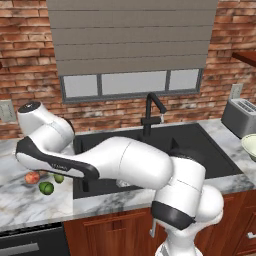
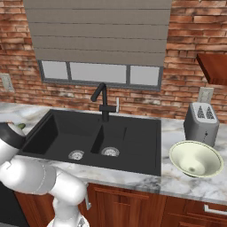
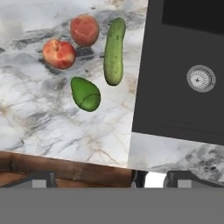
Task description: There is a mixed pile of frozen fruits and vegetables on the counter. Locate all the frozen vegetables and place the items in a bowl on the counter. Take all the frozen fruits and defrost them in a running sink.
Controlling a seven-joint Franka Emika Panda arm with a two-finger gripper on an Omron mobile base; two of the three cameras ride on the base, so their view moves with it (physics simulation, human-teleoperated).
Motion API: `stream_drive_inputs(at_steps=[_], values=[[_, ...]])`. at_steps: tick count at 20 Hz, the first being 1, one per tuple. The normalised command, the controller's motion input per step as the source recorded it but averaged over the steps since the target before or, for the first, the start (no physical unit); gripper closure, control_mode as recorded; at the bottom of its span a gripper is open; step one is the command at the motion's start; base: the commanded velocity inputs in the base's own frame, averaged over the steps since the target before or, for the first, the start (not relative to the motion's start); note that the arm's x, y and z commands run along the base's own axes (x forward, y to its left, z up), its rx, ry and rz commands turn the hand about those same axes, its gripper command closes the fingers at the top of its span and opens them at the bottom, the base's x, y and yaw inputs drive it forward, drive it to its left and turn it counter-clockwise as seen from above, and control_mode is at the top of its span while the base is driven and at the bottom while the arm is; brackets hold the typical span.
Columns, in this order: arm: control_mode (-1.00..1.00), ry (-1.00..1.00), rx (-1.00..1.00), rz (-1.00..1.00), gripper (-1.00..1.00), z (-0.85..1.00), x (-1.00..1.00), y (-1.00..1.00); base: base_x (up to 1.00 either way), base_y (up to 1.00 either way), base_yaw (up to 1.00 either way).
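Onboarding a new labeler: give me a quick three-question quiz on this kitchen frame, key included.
1. True or false: the bowl sits on the counter to the right of the sink, near the toaster.
2. In the hand view, how many produce items lie on the marble?
3. Multiple choice: the cucumber lies nearest to
A. the sink's edge
B. the toaster
C. the bowl

Key:
1. True.
2. Four: two peaches, the cucumber and a green item.
3. A.
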Motion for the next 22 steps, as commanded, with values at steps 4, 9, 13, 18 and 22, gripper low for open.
stream_drive_inputs(at_steps=[4,9,13,18,22], values=[[-1.00,0.00,0.00,0.03,-1.00,-0.22,0.31,0.14,0.00,0.00,0.00],[-1.00,0.00,0.00,0.02,-1.00,-0.22,0.26,0.20,0.00,0.00,0.00],[-1.00,0.01,0.00,0.00,-1.00,-0.21,0.11,0.18,0.00,0.00,0.00],[-1.00,0.01,0.00,0.00,-1.00,-0.13,0.13,0.14,0.00,0.00,0.00],[-1.00,0.01,0.00,0.00,-1.00,-0.11,0.13,0.21,0.00,0.00,0.00]])
